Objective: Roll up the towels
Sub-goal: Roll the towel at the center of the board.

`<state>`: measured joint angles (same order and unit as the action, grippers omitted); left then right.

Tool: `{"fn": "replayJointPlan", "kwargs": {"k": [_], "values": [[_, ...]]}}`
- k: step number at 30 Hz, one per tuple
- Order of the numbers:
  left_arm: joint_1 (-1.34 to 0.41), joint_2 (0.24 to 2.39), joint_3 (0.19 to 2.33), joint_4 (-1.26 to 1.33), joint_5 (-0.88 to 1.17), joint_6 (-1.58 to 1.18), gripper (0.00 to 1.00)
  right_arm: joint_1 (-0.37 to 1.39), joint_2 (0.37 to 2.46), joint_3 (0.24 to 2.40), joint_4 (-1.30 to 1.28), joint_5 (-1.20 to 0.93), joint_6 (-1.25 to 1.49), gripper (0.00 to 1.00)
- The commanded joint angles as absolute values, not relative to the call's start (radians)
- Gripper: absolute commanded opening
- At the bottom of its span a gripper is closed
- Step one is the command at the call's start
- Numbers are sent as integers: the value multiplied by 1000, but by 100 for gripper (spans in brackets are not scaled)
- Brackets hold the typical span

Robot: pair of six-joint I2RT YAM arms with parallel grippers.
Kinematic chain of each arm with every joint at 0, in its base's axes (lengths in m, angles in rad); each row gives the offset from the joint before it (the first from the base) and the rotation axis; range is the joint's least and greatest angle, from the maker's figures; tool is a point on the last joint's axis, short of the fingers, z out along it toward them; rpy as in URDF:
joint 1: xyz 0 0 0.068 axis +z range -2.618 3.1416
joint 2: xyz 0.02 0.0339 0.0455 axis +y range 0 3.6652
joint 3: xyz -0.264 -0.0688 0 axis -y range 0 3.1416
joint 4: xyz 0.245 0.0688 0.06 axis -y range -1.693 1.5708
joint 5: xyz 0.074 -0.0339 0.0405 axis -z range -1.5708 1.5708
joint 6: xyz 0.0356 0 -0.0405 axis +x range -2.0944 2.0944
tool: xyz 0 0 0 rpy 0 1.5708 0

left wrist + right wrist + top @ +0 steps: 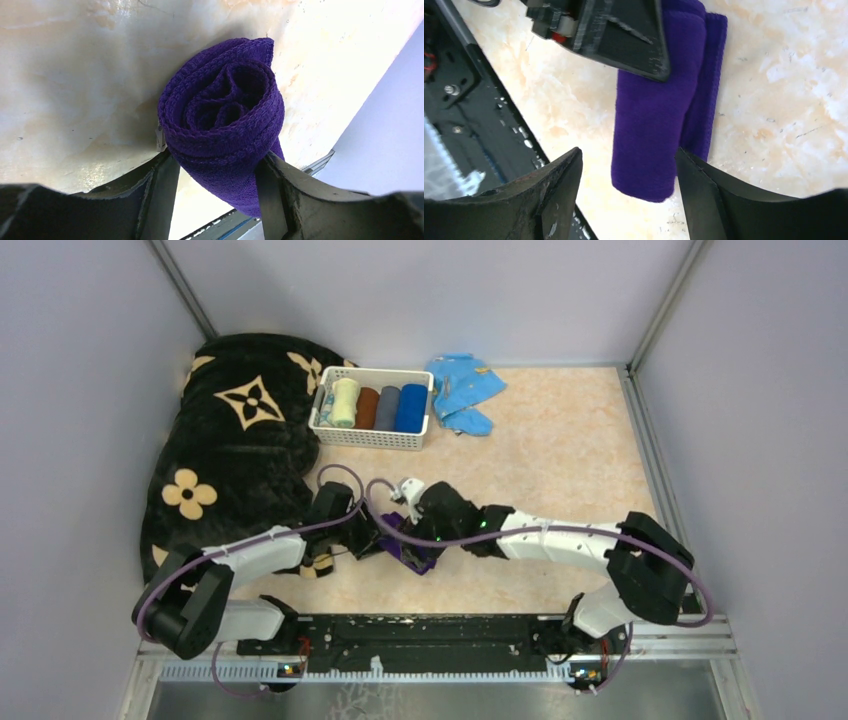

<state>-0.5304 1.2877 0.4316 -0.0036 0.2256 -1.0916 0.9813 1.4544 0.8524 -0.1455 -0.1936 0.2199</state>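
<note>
The dark purple towel (225,125) is a tight roll held just above the tabletop, and my left gripper (216,155) is shut on it, one finger pressing each side. In the right wrist view the free end of the purple roll (659,130) lies between the fingers of my right gripper (628,150), which is open with a gap on its left side. From above, the two grippers meet at the purple towel (418,555) in the near middle. A royal blue towel (411,408) and a pale yellow towel (345,402) stand rolled in the white basket (370,438).
A brown roll (367,408) and a grey roll (387,408) also sit in the basket. A black blanket with tan flowers (235,440) fills the left side. A light blue cloth (462,390) lies at the back, right of the basket. Walls close in on three sides.
</note>
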Motion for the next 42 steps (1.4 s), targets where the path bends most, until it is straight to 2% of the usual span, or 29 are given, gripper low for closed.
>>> {"fn": "replayJointPlan", "kwargs": {"k": [1,4,8,15,21,28,37,42], "values": [[-529,1324,426,-125,147,-1071,62,1146,1436,904,-204,199,76,69],[-529,1327,427,-123,149,-1073,61,1222,1477,907,-180,308,33,69],[-530,1331,434,-125,153,-1071,62,1254,1567,912,-175,352,4,69],[-530,1340,450,-130,169,-1060,65,1256,1705,895,-125,326,-13,63],[-529,1250,439,-125,162,-1055,69,1184,1708,902,-135,96,57,42],[-531,1120,407,-113,211,-1102,74,1078,1703,918,-133,-154,241,26],[-541,1033,336,-15,190,-1194,76,1018,1765,949,-110,-260,487,22],[-550,1069,316,41,188,-1206,76,996,1785,917,-19,-318,603,22]]}}
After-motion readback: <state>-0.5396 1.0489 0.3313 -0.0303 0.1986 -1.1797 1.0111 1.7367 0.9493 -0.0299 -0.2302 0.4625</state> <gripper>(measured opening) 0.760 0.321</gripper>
